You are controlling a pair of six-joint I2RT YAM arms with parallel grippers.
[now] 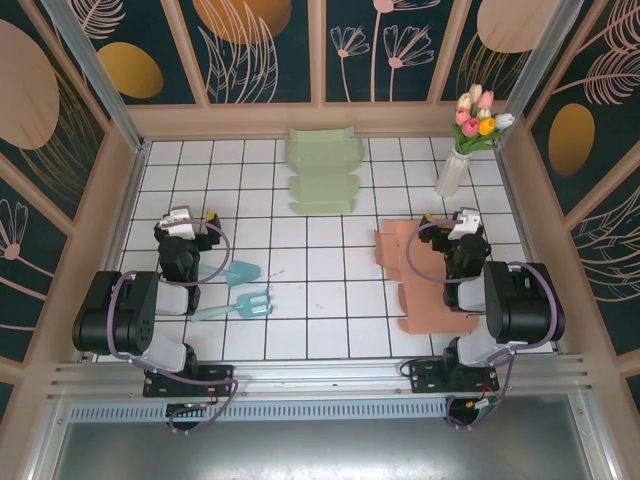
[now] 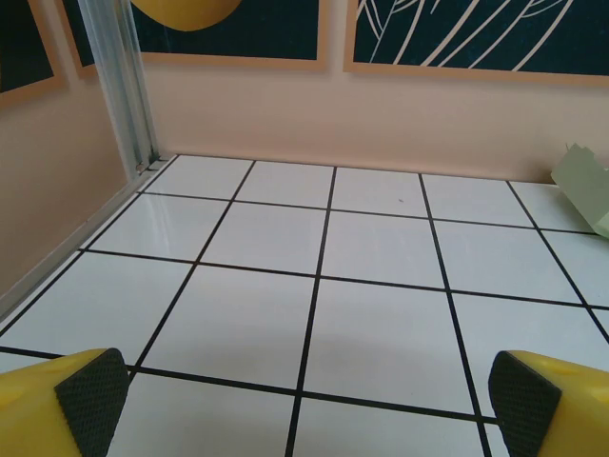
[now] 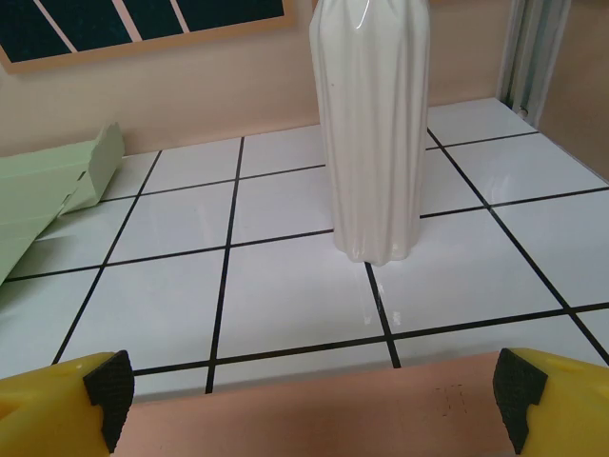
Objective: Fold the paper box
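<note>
**Both arms folded back, grippers released, boxes untouched**

Top view: both arms sat folded at the near edge of the bench (image 1: 300,330), elbows back, wrists pointing fwd and slightly down. L gripper (image 1: 185,225) hung over bare tile on the L side. Wrist cam showed it (image 2: 304,409) released, jaws wide, nothing between. Its fingers (image 2: 90,395) were yellow w/ dark, finely dimpled pads.

R gripper (image 1: 462,225) sat over the far R part of the pink paper box (image 1: 410,275), also released (image 3: 309,400), jaws wide, nothing held. That box (image 3: 314,419) was a flat, matte, salmon card blank w/ notched flaps, lying on the bench R of centre, its edge right under the R jaws.

A green paper box (image 1: 322,170) lay towards the back centre, pale matte card; flaps looked partly raised in the R wrist view (image 3: 48,190), and a corner showed at L wrist (image 2: 585,186).

White ribbed vase (image 3: 371,133), glossy, upright at back R (image 1: 452,172), w/ tulips (image 1: 480,118).

Teal trowel (image 1: 235,272) and teal hand fork (image 1: 245,303) lay near the L arm. Bench: glossy white tiles, black grout.
</note>
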